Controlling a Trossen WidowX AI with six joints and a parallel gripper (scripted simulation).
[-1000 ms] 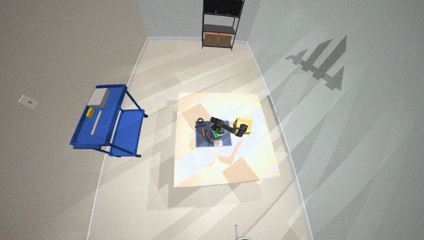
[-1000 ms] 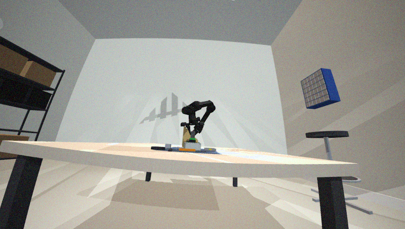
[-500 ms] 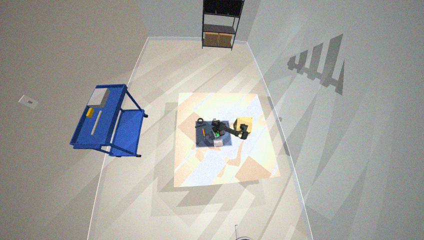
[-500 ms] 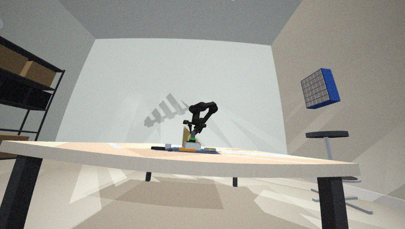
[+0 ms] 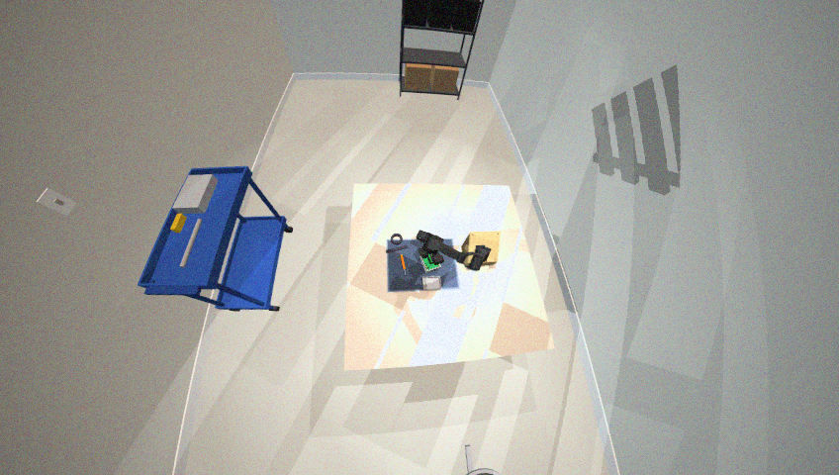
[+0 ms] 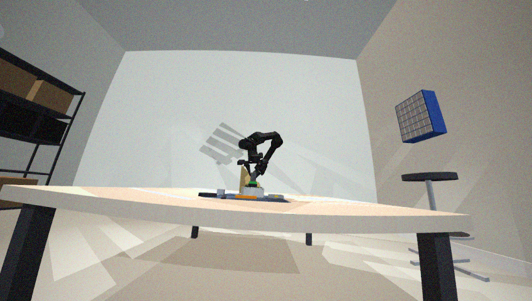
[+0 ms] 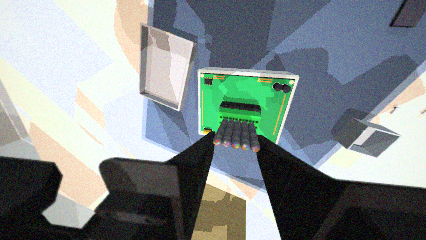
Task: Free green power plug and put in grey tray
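Observation:
The circuit board is green in a white-edged base on the blue mat. The green plug sits against the black socket, with several dark wires rising from it. I cannot tell how deep it sits. My gripper is shut on the plug at its wires, with a black finger on each side. The finger contact is partly hidden. The grey tray is empty and lies beside the board, at the left in the wrist view.
The blue mat also bears an orange tool, a dark bar and a black ring. A small grey block stands on the board's other side from the tray. A tan box is near the arm's base.

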